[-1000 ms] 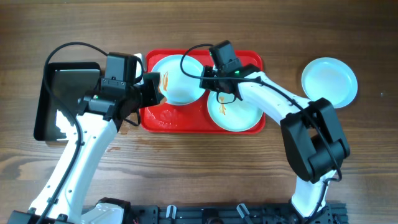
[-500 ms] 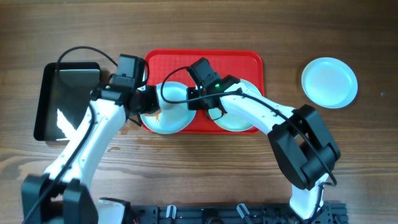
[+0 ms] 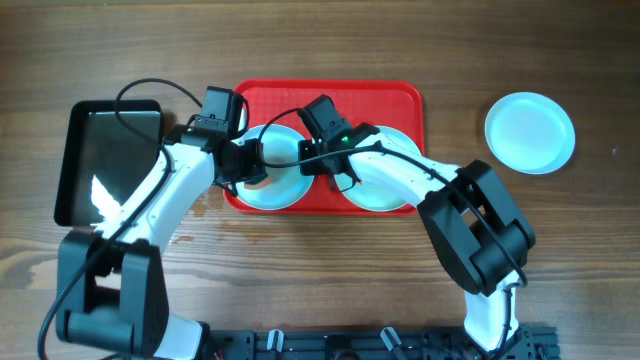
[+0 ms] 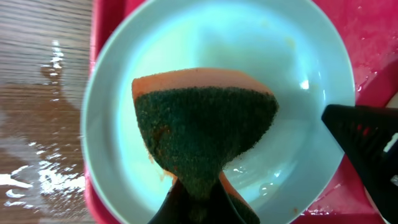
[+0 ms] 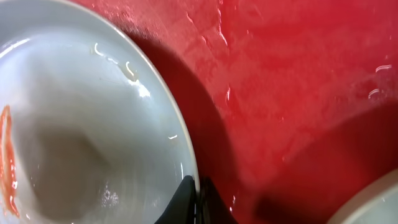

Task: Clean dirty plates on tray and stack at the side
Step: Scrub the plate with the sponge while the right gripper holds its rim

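Note:
The red tray (image 3: 390,100) lies mid-table. A pale plate (image 3: 283,182) sits at its front left, also in the left wrist view (image 4: 186,50) and the right wrist view (image 5: 74,124), where it shows an orange smear at its edge. My left gripper (image 3: 255,165) (image 4: 199,196) is shut on an orange sponge with a dark green scouring face (image 4: 205,130), pressed on this plate. My right gripper (image 3: 306,166) (image 5: 198,196) is shut on the plate's right rim. A second plate (image 3: 385,192) lies on the tray's right, partly under my right arm. A third plate (image 3: 530,132) rests on the table at the right.
A black glossy tray (image 3: 105,160) lies on the table left of the red tray. The wood beside the red tray's left edge is wet (image 4: 37,168). The red tray's floor is wet (image 5: 298,93).
The held plate has come from the tray's back, tilted, down to its front left. My left gripper has moved over it with the sponge, and the right arm followed the plate.

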Controlling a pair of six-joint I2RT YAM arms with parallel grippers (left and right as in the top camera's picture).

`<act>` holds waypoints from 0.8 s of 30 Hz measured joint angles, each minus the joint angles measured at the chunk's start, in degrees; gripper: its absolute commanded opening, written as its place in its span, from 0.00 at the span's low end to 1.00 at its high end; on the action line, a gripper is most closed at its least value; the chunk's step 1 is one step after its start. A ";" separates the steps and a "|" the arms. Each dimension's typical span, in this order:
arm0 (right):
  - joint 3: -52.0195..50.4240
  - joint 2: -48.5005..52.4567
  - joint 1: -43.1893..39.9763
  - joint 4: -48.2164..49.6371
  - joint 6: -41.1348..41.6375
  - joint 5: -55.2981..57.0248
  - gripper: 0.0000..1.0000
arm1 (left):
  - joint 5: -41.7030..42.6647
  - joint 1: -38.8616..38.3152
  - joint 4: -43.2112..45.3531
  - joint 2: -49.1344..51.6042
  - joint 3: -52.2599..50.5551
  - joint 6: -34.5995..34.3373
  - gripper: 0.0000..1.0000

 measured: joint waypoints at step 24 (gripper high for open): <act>0.39 0.22 -2.36 -0.37 2.14 6.60 0.04 | 6.16 -4.15 9.62 5.86 -0.13 0.00 0.04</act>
